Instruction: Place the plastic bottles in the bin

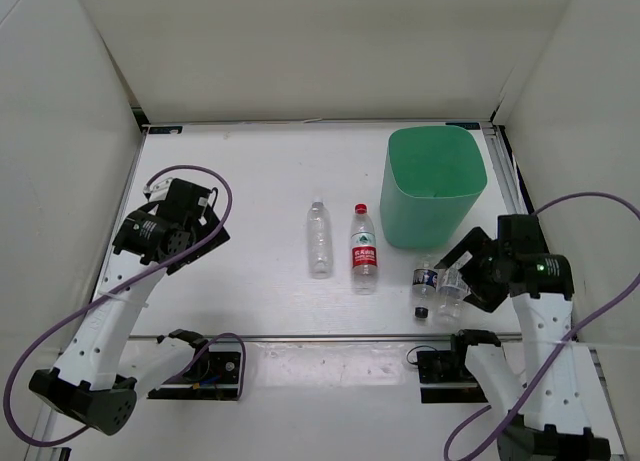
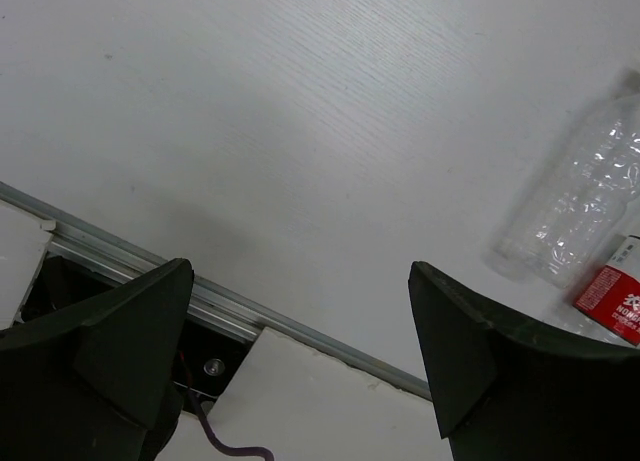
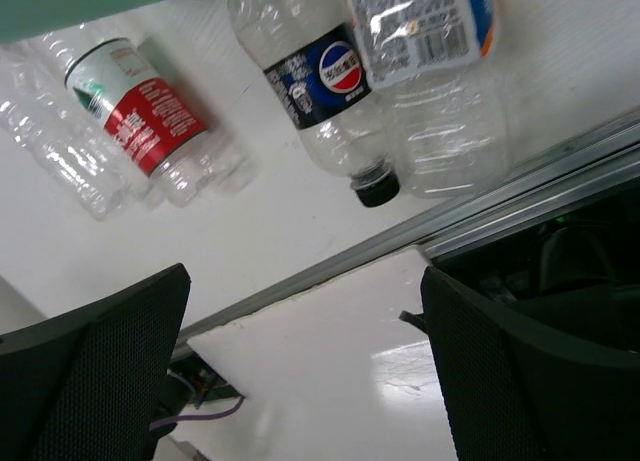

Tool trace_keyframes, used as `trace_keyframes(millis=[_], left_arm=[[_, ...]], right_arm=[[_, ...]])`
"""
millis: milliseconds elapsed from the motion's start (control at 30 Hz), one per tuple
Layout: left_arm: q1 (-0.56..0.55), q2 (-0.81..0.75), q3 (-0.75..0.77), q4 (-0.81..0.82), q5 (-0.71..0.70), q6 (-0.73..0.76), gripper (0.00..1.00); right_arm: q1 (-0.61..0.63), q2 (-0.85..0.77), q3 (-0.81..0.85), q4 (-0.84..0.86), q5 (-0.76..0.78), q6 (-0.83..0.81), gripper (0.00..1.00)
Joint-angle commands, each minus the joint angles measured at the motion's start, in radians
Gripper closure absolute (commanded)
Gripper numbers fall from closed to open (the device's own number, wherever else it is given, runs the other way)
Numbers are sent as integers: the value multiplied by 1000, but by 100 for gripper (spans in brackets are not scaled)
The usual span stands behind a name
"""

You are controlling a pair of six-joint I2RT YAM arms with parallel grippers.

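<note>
Mint bin (image 1: 432, 219) stands mouth-up for drops; four bottles (image 1: 319, 238) lie loose on the bench (image 1: 250, 181). Left end effector (image 2: 300, 268) and right end effector (image 3: 303, 273) gape wide, empty.

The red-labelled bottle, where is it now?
In the top view the red-labelled bottle lies near the centre, with the plain clear bottle at its left and the green bin to its right.

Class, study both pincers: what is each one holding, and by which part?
Nothing is held. The left pincer and the right pincer are both open and empty.
</note>
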Motion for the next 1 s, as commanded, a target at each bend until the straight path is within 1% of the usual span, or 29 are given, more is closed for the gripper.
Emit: trace_keyframes(millis=[0,33,100,167,233,333,467,633,733,967], left_arm=[[-6,-25,-22,-66,-31,2,0],[-6,-25,-22,-66,-31,1,0],[-6,-25,-33,-66,-31,-8,0],[-6,-25,-33,-66,-31,-8,0],[-6,-14,-33,-66,-41,-17,0],[-6,9,-33,-66,-31,-17,0],[-6,34,-24,-66,-31,-8,0],[-6,79,-13,-66,-42,1,0],[-6,98,-22,-66,-42,-8,0],[-6,116,-34,-66,-62,-8,0]], right_arm=[[5,71,88,-31,98,-95,0],[5,92,88,-31,133,-95,0],[5,161,102,-40,133,-107,0],[5,224,111,-40,167,-107,0],[5,264,111,-40,231,-107,0],[5,371,120,3,262,-121,0],[5,493,129,3,355,-121,0],[5,651,129,26,398,-76,0],[-5,712,111,57,409,-67,0],[-23,731,42,121,373,-42,0]])
